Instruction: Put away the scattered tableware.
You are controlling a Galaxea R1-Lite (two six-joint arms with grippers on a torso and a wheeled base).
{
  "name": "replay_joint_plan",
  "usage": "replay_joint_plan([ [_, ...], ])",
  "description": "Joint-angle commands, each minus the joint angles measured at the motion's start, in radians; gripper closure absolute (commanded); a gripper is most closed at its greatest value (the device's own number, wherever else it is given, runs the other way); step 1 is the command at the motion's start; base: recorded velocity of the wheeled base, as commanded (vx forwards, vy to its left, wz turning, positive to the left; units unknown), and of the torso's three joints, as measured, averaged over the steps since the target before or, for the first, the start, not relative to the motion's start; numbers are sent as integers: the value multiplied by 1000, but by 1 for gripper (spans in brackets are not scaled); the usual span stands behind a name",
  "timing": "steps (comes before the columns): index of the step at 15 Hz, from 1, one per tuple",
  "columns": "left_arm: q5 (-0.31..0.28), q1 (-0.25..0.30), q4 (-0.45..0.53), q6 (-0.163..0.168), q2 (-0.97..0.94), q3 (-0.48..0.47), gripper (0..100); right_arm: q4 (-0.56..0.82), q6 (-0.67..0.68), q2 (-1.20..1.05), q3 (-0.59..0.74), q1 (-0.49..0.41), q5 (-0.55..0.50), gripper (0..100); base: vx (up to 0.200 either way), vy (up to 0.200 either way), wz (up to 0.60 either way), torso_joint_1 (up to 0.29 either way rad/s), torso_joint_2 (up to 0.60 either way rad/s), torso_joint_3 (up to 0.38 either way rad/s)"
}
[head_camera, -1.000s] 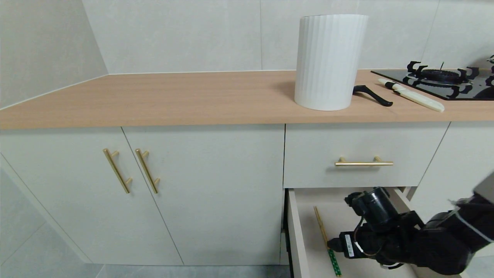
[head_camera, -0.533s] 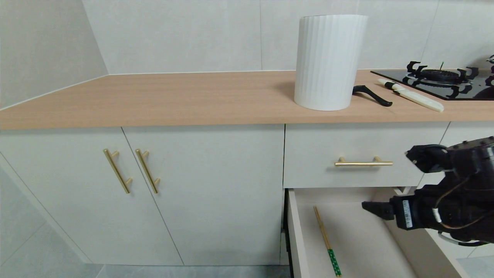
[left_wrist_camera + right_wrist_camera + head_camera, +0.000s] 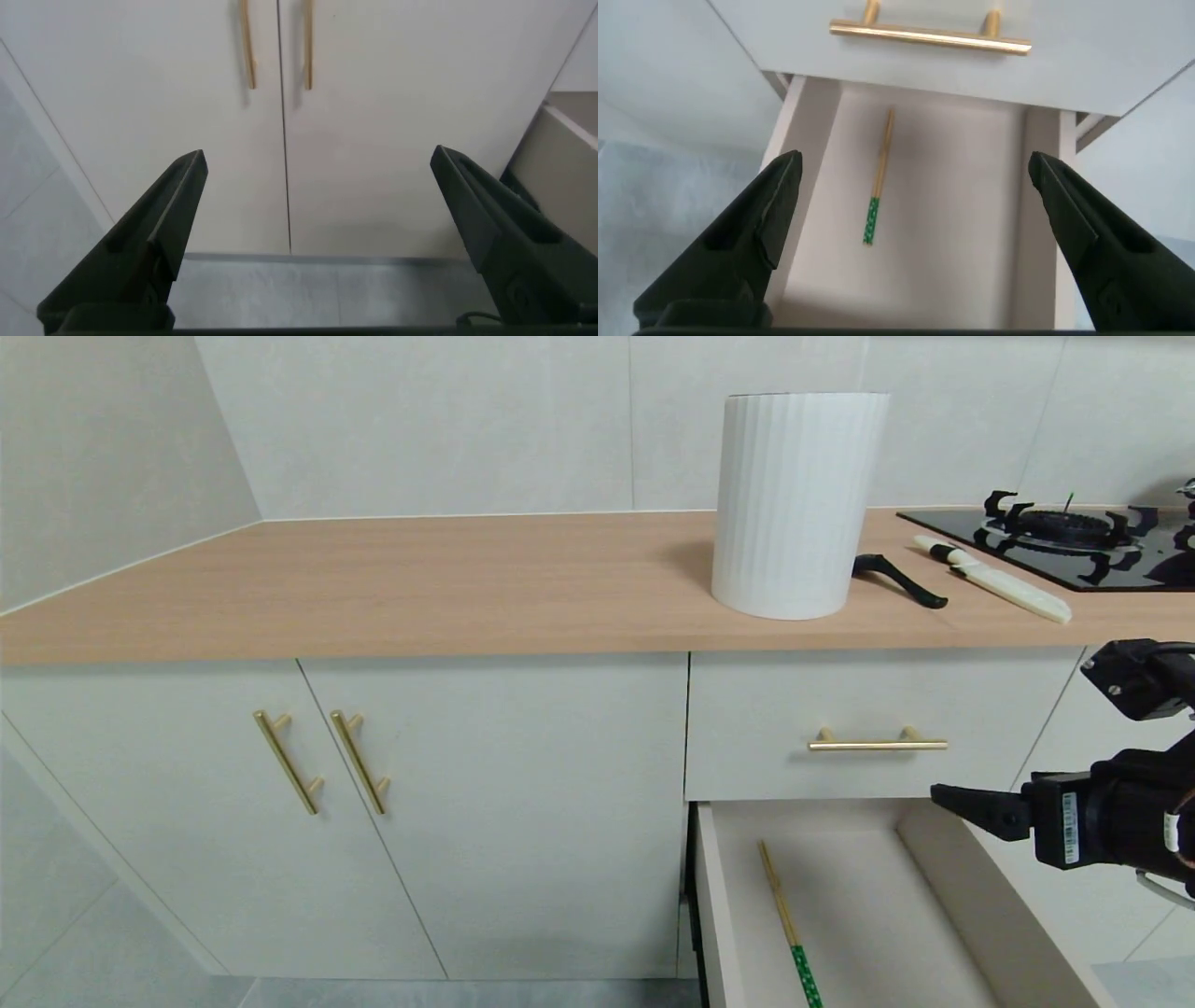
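Wood-grain laminate forms the long surface (image 3: 420,579), set against pale tiled walls that meet in a corner. Bamboo chopsticks (image 3: 782,915) with a green patterned end lie flat on the floor of the open drawer (image 3: 717,896), lower than the right end effector (image 3: 1013,728) and to its left. The head view cuts off their green end, and it is hard to tell whether this is one stick or a pair lying tight together. From the right wrist the chopsticks (image 3: 878,177) sit beneath the gap between that end effector's two black, wedge-shaped fingers, which stand wide apart and hold nothing.

The left end effector (image 3: 318,152) also has its fingers spread wide with nothing in them; beyond it are matte pale cabinet doors (image 3: 280,112) with slim brass bar handles.

Above the right end effector on the surface stands a tall white ribbed cylinder (image 3: 798,504). It hides part of a curved black handle (image 3: 901,581), so what the handle belongs to cannot be made out. A knife (image 3: 994,581) with a cream blade lies beside that, near a glossy black hob (image 3: 1074,537) cut off by the frame edge. A closed drawer front with a brass handle (image 3: 878,744) sits directly above the open drawer
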Motion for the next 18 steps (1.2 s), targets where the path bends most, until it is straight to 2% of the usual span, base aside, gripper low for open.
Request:
replay_joint_plan([
  [1,0,0,-1,0,0,0,0,-3,-1,-12,3,0,-1,0,0,0,0,193,-417,-295],
  [12,0,0,-1,0,0,0,0,-3,-3,-2,12,0,4,0,0,0,0,187,-493,-287],
  [16,0,0,-1,0,0,0,0,-21,-18,21,8,-4,6,0,0,0,0,84,-184,-104],
  [18,0,0,-1,0,0,0,0,-167,-113,135,-45,-115,56,0,0,0,0,0,0,0],
])
